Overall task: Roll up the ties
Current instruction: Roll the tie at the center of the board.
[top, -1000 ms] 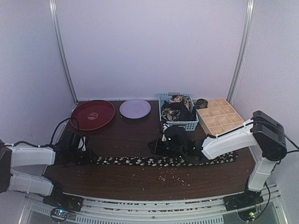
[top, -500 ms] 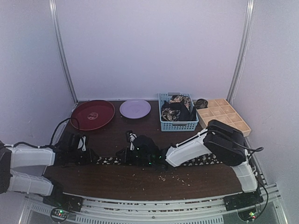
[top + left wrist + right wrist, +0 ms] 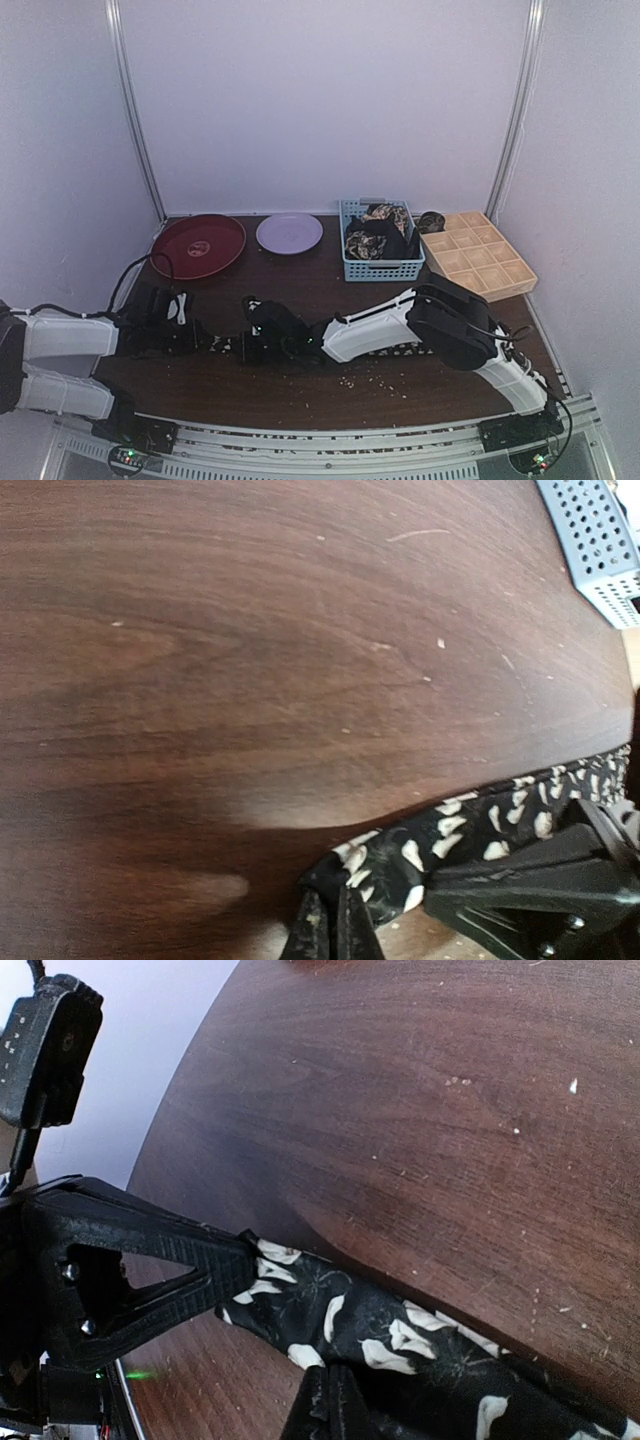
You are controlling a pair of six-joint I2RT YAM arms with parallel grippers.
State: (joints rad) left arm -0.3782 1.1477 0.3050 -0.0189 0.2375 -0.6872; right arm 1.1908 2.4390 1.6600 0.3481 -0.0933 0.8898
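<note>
Tie (image 3: 470,825): end pinched tight in left gripper (image 3: 335,925); right gripper (image 3: 325,1400) apparently clamped on it too. Risk: floppy cloth slips, roll loosens.

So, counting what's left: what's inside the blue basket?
Bunched dark floral ties fill the blue basket; the pile hides their number and whatever lies beneath.

text: none legible | labels: none | numbers: none | signs: none
</note>
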